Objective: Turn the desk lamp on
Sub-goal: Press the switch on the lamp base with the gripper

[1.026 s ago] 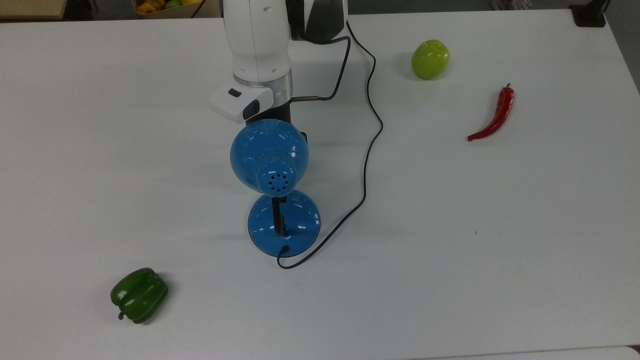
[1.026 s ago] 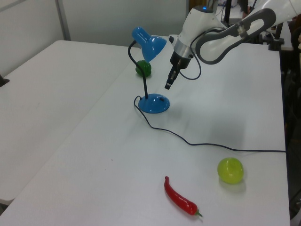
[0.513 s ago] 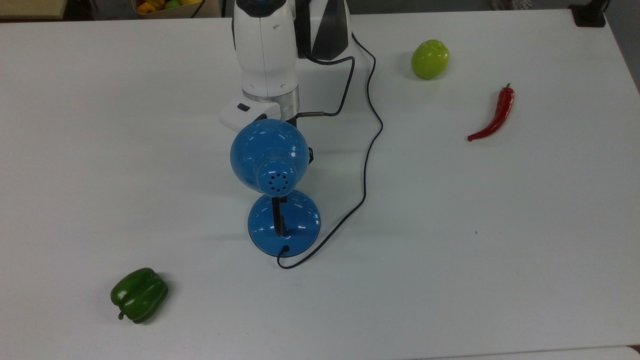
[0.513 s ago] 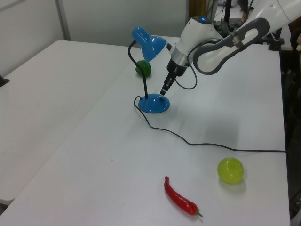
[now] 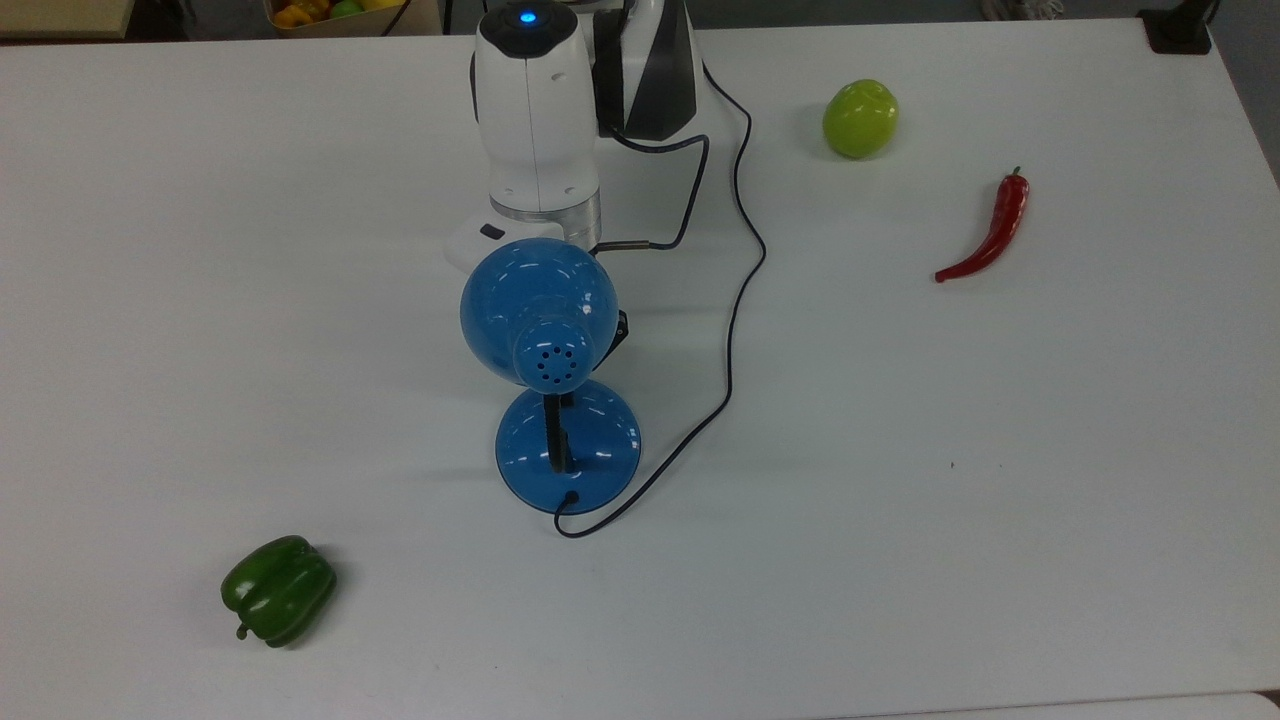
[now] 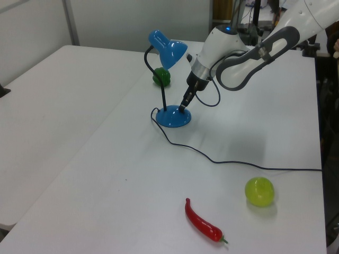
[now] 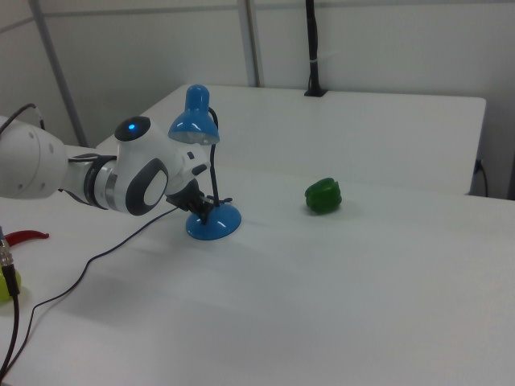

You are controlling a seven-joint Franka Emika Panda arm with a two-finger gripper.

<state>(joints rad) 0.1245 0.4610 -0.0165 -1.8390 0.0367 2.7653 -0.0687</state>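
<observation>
**Q:** Lamp first: where does it stand?

**Me:** Mid-table, upright on its round base, neck rising to the shade. Its cord leaves the base and runs off across the table. In the left view the shade tilts toward the left view's right, over my wrist.

**Q:** And your gripper?

**Me:** My gripper points down at the base, tip at or just above its top on the side toward the left view's right. The fingers are shut. In the right view the gripper sits tight beside the neck, low over the base.

**Q:** How do you do this step well?

**Me:** I judge the switch is on the base, though I can't make it out. Press straight down, slowly, so the base doesn't slide or tip. Keep clear of the neck and the shade above me.

**Q:** Anything farther off?

**Me:** A chilli and a lime lie well apart from the lamp, a green pepper beyond it; none are in my way.
</observation>
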